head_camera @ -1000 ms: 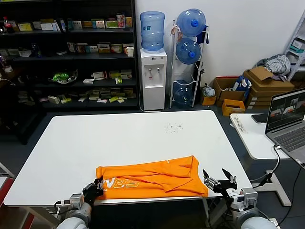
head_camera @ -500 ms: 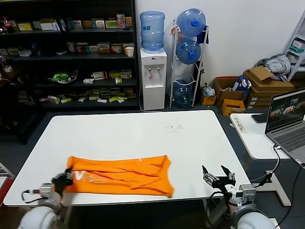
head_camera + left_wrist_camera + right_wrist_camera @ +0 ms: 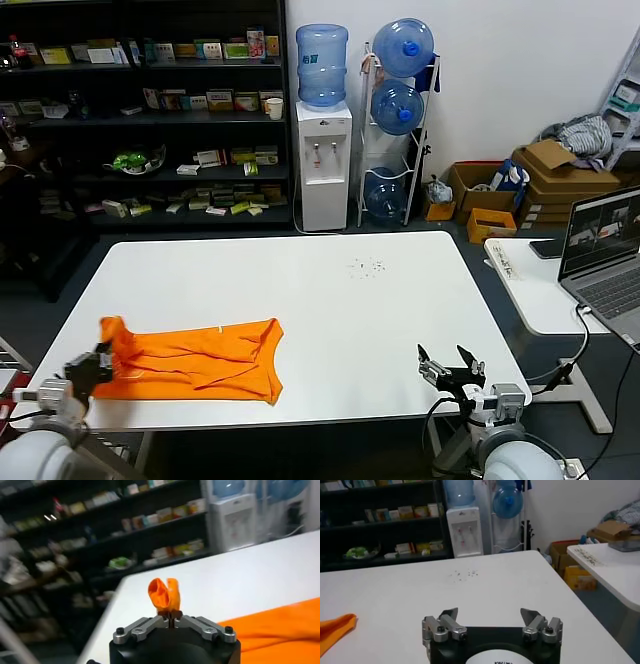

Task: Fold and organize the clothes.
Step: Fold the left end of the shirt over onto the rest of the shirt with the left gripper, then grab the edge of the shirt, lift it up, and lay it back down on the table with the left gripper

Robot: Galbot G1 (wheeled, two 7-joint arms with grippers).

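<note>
The soft short-sleeved T-shirt (image 3: 190,360) is bright orange, with some pale lettering on its visible side; the rectangular table (image 3: 330,300) is white, with small dark specks; the big water bottles (image 3: 321,65) are translucent blue; the dispenser (image 3: 324,165) is white.

No text can be read with certainty. The orange T-shirt (image 3: 190,360) at the lower left of the head view shows part of some pale lettering, too blurred to read. The packages on the dark shelves (image 3: 140,120) at upper left carry labels too small to make out. A few black marks on the right gripper (image 3: 492,632) are cut off at the frame's bottom edge.
</note>
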